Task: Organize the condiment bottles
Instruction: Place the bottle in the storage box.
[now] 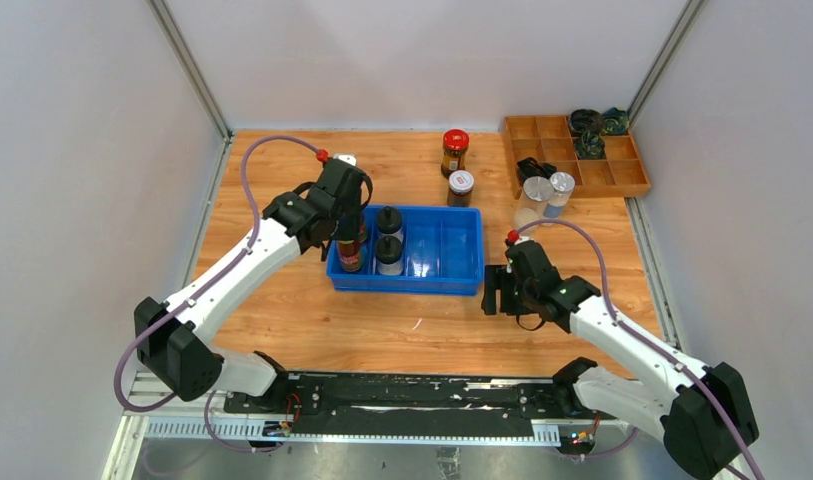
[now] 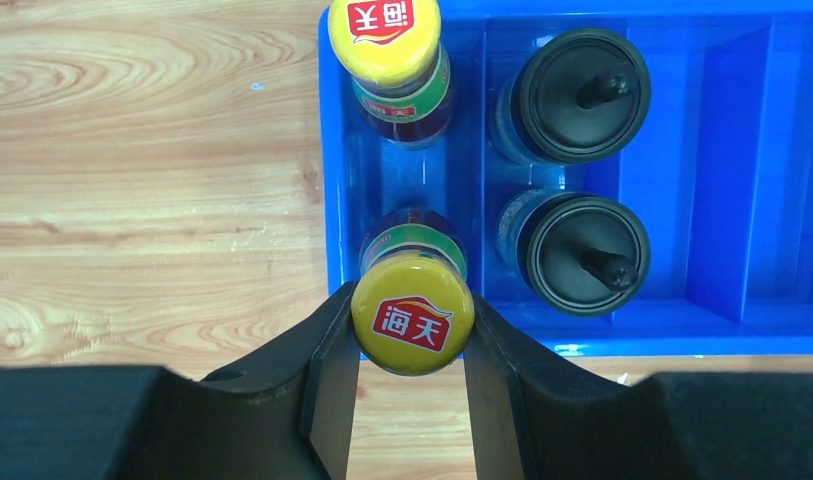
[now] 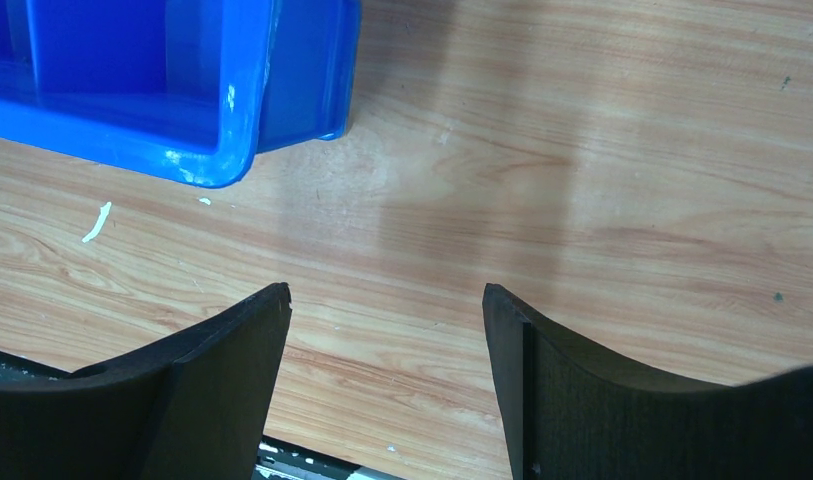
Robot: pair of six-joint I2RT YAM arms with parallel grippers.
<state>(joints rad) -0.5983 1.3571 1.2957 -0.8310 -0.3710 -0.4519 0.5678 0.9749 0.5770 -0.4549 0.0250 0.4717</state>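
Bottle cap (image 2: 412, 327) reads 海天; left gripper (image 2: 410, 308) clamps it.

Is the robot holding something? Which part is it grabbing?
The left gripper pinches a yellow-capped sauce bottle by its cap. The right gripper is open and holds nothing.

A wooden compartment tray (image 1: 527, 128) is seen at the upper right of the table (image 1: 282, 310), with black and green coiled items (image 1: 589, 146) kept in its far compartments. A blue divided bin (image 1: 452, 250) is set at centre.
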